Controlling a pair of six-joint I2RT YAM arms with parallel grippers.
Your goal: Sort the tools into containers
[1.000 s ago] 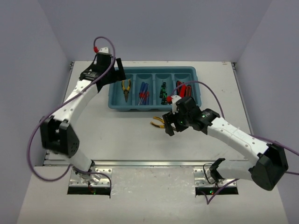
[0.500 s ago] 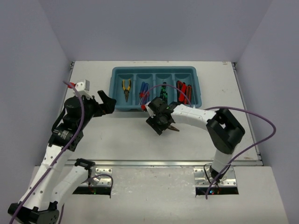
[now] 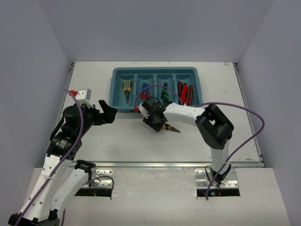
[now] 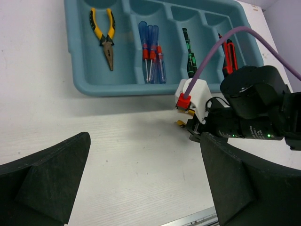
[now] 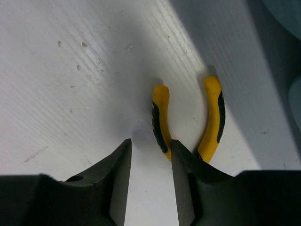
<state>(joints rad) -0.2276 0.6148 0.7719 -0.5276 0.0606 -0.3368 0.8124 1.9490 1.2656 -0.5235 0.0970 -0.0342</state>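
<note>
The teal-blue tray [image 3: 155,70] stands at the back of the table. Its compartments hold, from left to right, yellow-handled pliers [image 3: 126,89], blue-and-red screwdrivers [image 3: 145,90], black-and-green screwdrivers [image 3: 164,90] and red-and-black knives [image 3: 184,92]. A second pair of yellow-handled pliers [image 3: 170,127] lies on the table in front of the tray. My right gripper [image 3: 155,120] is low over them. In the right wrist view it [image 5: 150,143] is open with part of one pliers handle between the fingers, and its right finger lies over the other. My left gripper [image 3: 109,113] is wide open and empty, left of the tray.
In the left wrist view the tray [image 4: 75,47] is ahead, with the right gripper's body [image 4: 254,108] and its purple cable [image 4: 211,52] at the right. A metal rail [image 3: 150,165] runs along the table's near edge.
My left gripper has drawn back from the tray's left end to just off its front left corner. My right gripper has swung left, from beside the loose pliers to over them.
</note>
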